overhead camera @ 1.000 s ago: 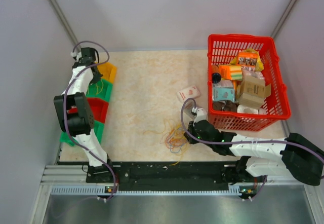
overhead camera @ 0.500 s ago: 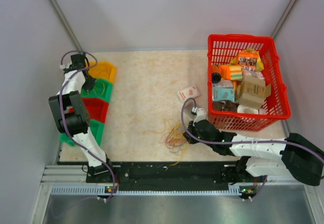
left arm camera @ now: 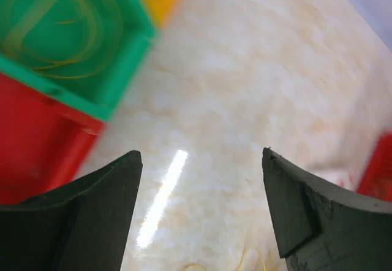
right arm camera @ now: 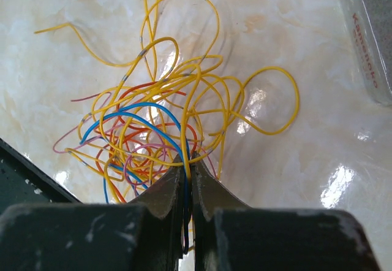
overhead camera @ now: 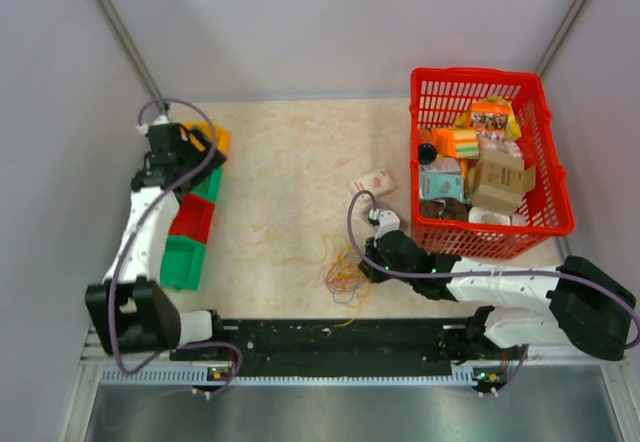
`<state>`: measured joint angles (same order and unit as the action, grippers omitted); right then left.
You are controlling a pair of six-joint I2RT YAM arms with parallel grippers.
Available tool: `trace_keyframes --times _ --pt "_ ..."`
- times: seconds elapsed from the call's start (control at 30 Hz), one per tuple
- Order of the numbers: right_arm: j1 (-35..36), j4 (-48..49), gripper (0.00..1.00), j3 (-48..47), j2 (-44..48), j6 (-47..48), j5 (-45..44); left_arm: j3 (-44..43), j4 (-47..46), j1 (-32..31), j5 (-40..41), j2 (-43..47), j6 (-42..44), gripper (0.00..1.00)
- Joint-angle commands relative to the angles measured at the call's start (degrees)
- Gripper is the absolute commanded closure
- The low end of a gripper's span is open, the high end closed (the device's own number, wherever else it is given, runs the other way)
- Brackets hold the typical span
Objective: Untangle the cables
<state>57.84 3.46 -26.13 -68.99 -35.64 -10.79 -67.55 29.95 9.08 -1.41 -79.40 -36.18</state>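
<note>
"On table [overhead camera: 280,182], front-centre: where's the tangle rel. to ur tools?"

"One loose knot of cables [right arm camera: 165,118], touching my R gripper [right arm camera: 188,160] and lying just to its left. R jaws are pressed together, clamped on a few strands at knot's near edge. My L gripper [left arm camera: 202,154] hangs far left by the green bin [left arm camera: 131,68], jaws wide apart, nothing betw. them."

"Nearer arm? Long axis?"

"R arm, by far; L is well apart from knot. No clear axis: it's a rounded clump, w/ yellow loops fanning away from my R fingertips. Est.: pull shd go rightward, off the clump. L must cross over first to pin the rest."
</note>
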Motion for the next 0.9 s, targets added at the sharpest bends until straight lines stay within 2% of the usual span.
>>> trace_keyframes --times 0.0,0.07,0.2,0.27,0.37,0.53,0.63,0.73,0.87 --pt "-0.5 -2.9 1.0 -4.4 1.2 4.6 1.8 11.4 -9.2 -14.8 -11.7 12.9 7.3 0.19" --pt "-0.5 -2.8 1.0 -5.0 1.7 6.6 3.8 18.6 -15.3 -20.6 -20.4 17.2 11.2 0.23" --pt "-0.5 -2.4 1.0 -6.5 1.9 8.4 6.3 27.9 -19.7 -32.1 -23.4 20.2 12.0 0.33" --pt "-0.5 -2.1 1.0 -6.7 1.9 8.7 6.9 29.6 -20.6 -36.9 -24.6 17.9 9.9 0.32" --pt "-0.5 -1.2 1.0 -6.5 2.3 8.8 8.1 32.3 -29.0 -42.9 -28.0 15.9 5.5 0.27" --pt "-0.5 -1.0 1.0 -6.5 2.2 8.6 9.7 29.5 -34.3 -47.8 -28.0 10.5 2.3 0.23" --pt "-0.5 -1.4 1.0 -6.4 2.5 8.3 9.6 26.2 -30.2 -48.9 -23.7 6.5 2.2 0.39" --pt "-0.5 -1.4 1.0 -6.0 3.9 7.9 9.3 25.3 -27.7 -49.0 -22.4 3.5 1.5 0.51" --pt "-0.5 -1.6 1.0 -5.7 4.5 7.7 9.0 25.9 -29.1 -49.1 -22.2 2.4 0.8 0.56"
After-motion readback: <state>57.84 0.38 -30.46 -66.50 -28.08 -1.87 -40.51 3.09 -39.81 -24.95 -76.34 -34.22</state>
